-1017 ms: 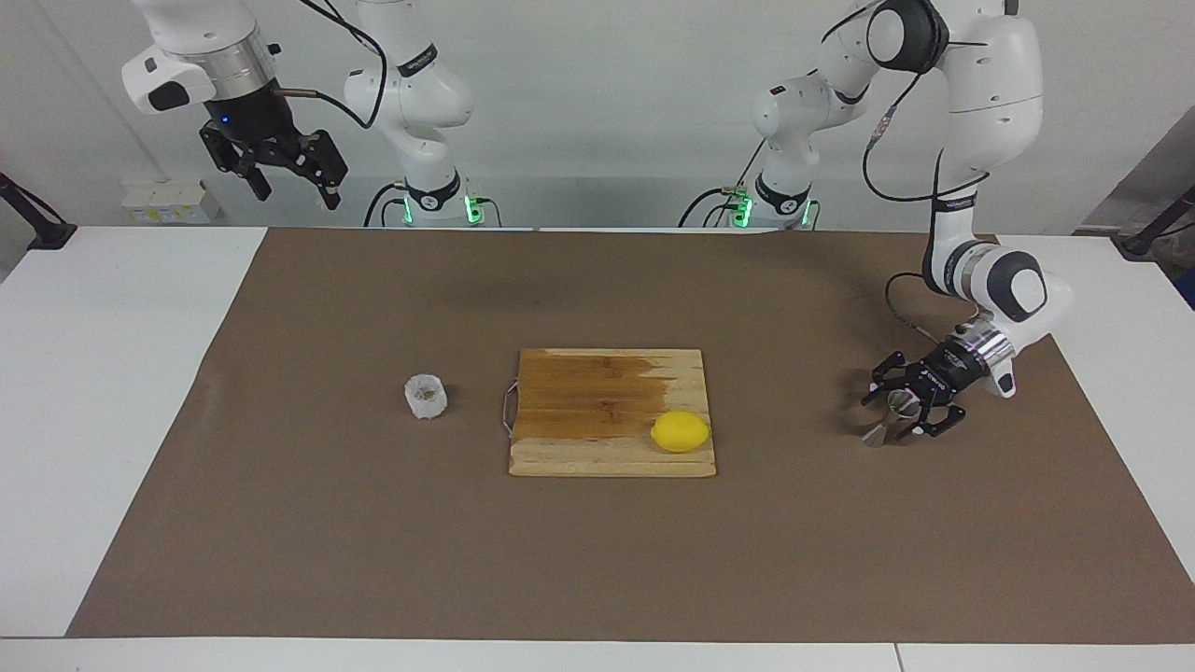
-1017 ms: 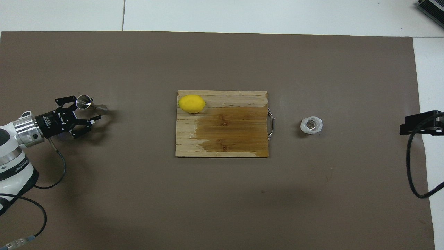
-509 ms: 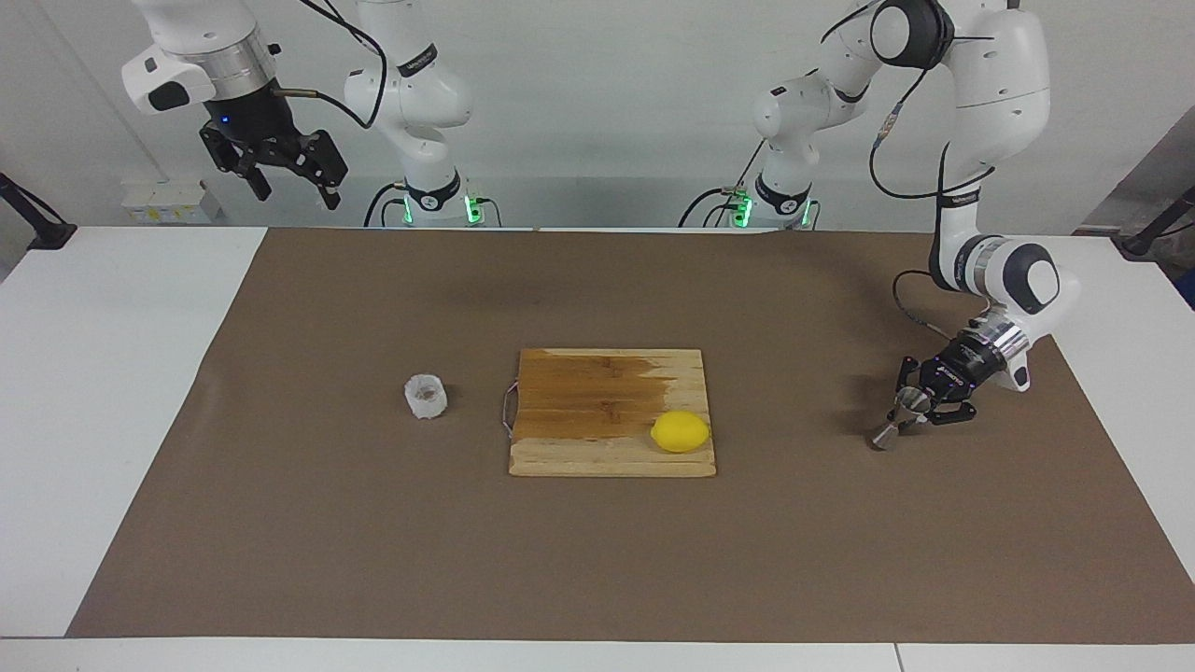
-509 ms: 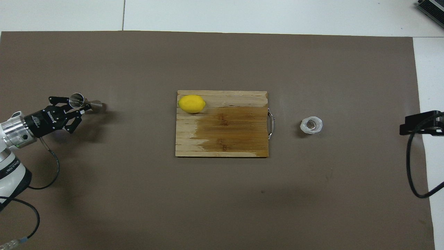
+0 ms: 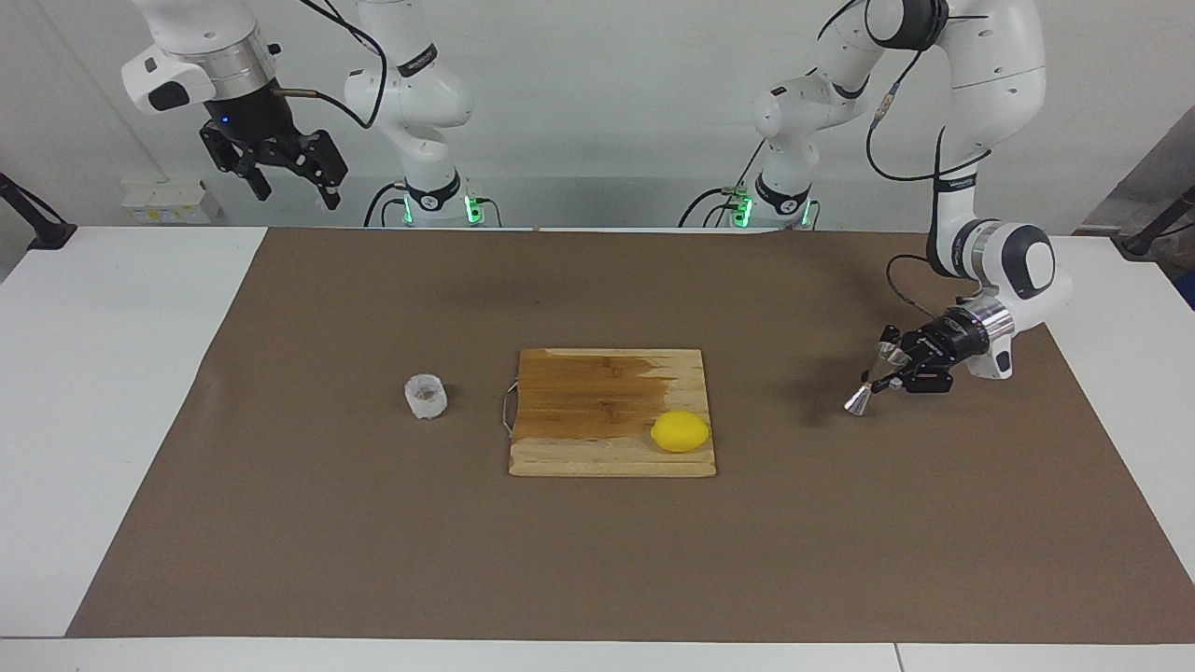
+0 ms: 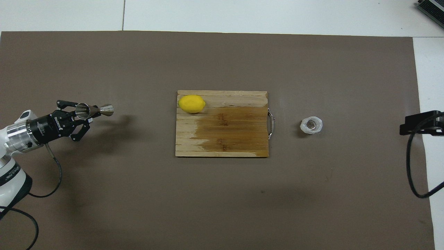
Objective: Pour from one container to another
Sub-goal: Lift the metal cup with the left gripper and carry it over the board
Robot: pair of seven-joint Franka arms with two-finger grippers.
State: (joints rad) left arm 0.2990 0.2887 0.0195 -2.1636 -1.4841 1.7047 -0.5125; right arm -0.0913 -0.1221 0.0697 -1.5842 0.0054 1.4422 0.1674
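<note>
I note the left claw (image 5: 885, 374) clamped on the jigger (image 5: 870, 384), raised over the counter's left-arm end; cup (image 5: 426, 396) untouched beside the board; right claw (image 5: 280, 173) waits wide; pouring not begun.

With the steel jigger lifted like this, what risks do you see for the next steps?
1. The left gripper holds the shiny hourglass-shaped steel jigger tilted over the brown mat; the smooth metal may slip.
2. The small translucent crinkled cup stands toward the right arm's end, past the wooden cutting board with the yellow lemon; a low carry might hit them.
3. The right gripper waits open, high up; squeezing may crush the cup.
</note>
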